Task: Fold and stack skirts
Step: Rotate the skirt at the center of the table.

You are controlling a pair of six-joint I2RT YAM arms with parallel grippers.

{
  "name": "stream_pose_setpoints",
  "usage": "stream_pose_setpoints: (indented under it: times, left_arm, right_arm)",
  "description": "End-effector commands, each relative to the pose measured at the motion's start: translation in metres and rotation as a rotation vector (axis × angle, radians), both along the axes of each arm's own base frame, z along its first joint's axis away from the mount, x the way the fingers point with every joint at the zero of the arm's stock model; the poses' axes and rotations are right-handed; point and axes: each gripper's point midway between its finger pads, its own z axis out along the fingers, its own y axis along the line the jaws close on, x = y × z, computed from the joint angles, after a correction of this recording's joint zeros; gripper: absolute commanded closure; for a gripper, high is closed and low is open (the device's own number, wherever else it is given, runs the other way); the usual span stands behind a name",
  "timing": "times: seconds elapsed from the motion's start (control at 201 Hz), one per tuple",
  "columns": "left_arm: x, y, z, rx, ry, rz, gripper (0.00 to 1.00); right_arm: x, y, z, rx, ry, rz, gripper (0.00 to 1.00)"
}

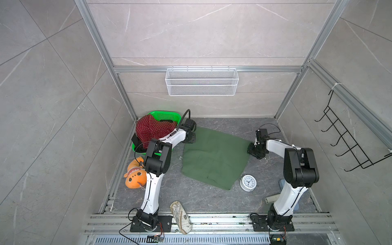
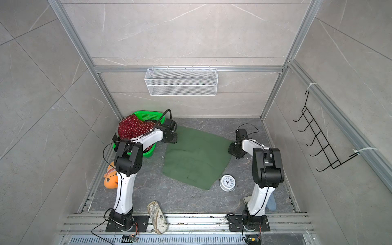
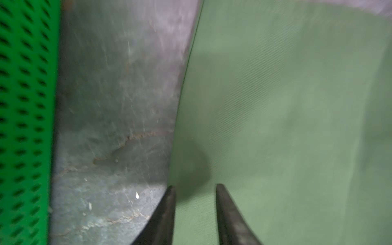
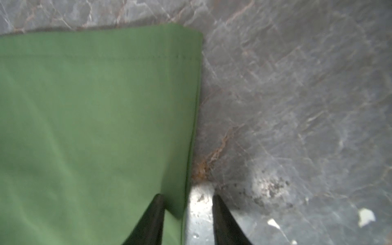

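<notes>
Matt woven cloth skirt lies between the left fingers, with scuffed stone-look table and perforated plastic basket beside them.

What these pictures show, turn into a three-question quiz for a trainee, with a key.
1. Pick one: the red polka-dot skirt lies A) on the wall hooks, B) in the green basket, C) in the white wire basket.
2. True or false: the dark green skirt lies spread on the table, with the left pincer at one edge and the right pincer at the opposite edge.
3. Fill in: near the dark green skirt's front corner stands a white ____.
Key: 1 B; 2 true; 3 alarm clock.
</notes>
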Motion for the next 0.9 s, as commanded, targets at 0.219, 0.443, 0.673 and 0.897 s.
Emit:
stream_pose_setpoints:
  times: [0.219, 0.443, 0.673, 0.897]
  left_arm:
    - [-0.026, 0.002, -0.029, -0.02, 0.094, 0.047, 0.91]
    - [-0.046, -0.009, -0.034, -0.041, 0.126, 0.046, 1.0]
    - [-0.067, -0.03, -0.037, -0.072, 0.156, 0.015, 1.0]
    - [-0.085, -0.043, -0.036, -0.088, 0.173, -0.007, 1.0]
  right_arm:
    - [0.017, -0.002, -0.006, -0.011, 0.028, 0.017, 0.84]
    - [0.05, 0.004, 0.004, 0.011, -0.007, 0.057, 1.0]
    - [0.094, 0.017, 0.026, 0.068, -0.1, 0.121, 1.0]
    - [0.133, 0.032, 0.043, 0.13, -0.171, 0.18, 1.0]
